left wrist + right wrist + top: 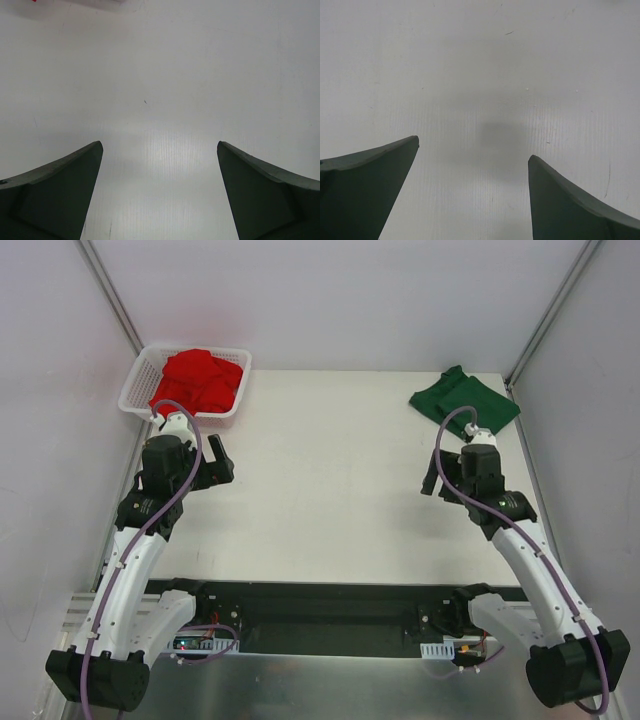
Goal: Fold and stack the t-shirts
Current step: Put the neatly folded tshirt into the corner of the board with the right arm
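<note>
The bright red t-shirt lies crumpled in a heap inside the white mesh basket at the back left of the table. The dark green t-shirt lies flat and folded at the back right corner. My left gripper hangs just in front of the basket, open, with only bare table between its fingers. My right gripper hovers in front of the green t-shirt, also open over bare table, its fingers wide apart. Neither gripper touches any cloth.
The white table runs between grey side walls with slanted metal posts at the back corners. Both arm bases and their cabling sit along the near edge. A sliver of the basket's edge shows at the top of the left wrist view.
</note>
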Motion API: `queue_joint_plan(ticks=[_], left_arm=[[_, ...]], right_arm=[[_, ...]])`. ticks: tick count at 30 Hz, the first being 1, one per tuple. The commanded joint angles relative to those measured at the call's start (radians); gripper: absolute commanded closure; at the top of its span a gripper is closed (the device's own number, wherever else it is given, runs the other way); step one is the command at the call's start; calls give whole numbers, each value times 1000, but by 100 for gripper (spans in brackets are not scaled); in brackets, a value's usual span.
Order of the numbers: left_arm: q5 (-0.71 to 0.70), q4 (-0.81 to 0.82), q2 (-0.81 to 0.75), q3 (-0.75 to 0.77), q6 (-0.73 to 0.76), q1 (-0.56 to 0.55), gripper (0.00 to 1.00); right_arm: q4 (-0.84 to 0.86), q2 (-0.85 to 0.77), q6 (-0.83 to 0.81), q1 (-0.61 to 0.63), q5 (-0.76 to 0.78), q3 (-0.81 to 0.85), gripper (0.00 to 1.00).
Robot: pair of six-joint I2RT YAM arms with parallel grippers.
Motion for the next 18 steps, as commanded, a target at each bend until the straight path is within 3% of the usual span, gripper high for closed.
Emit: queue_joint_plan(ticks=[1, 18], left_arm=[[7, 24, -11, -8, 23, 14, 1], [28, 25, 4, -17, 17, 14, 1]], right_arm=[[9, -47, 21, -7, 29, -10, 4], [-8, -64, 23, -7, 26, -25, 4]])
